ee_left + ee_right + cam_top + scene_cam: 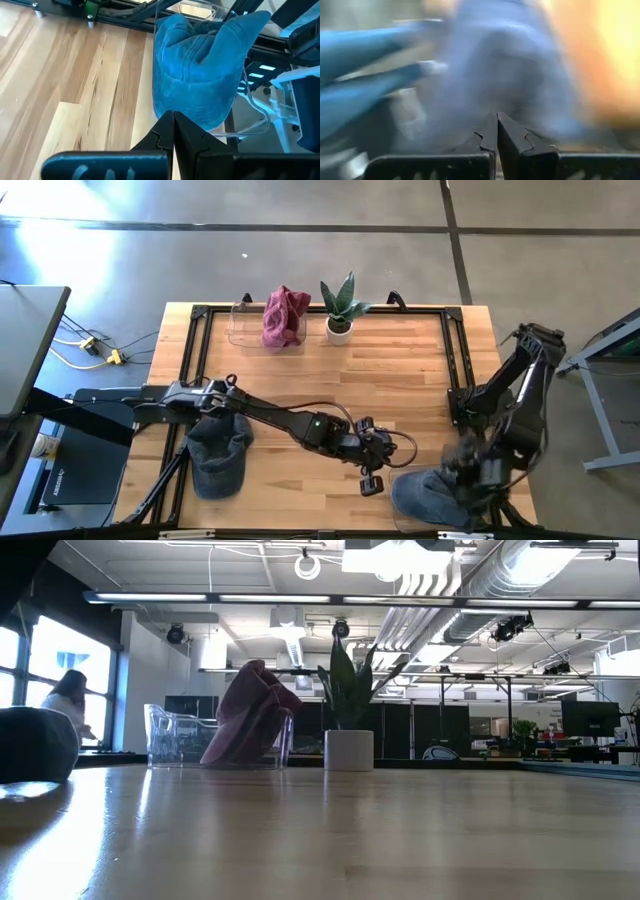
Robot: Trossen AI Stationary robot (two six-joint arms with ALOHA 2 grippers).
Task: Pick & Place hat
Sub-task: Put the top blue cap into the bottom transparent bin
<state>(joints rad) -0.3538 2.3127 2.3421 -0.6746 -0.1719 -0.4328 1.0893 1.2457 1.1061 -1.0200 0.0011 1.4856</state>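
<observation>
Denim-blue caps, two of them, lie on the pale wood-plank table [400, 370].

One soft, creased blue cloth cap [218, 452] sits at the near left edge; the other rumpled blue cap [430, 495] sits at the near right, just beside the right gripper [470, 470], fingers pressed together. The left gripper [372, 480], fingers together too, holds nothing between both caps. One maroon cloth [283, 315] sits in the right part of one clear plastic bin [240, 325] beside one spiky potted plant [340, 308].
</observation>
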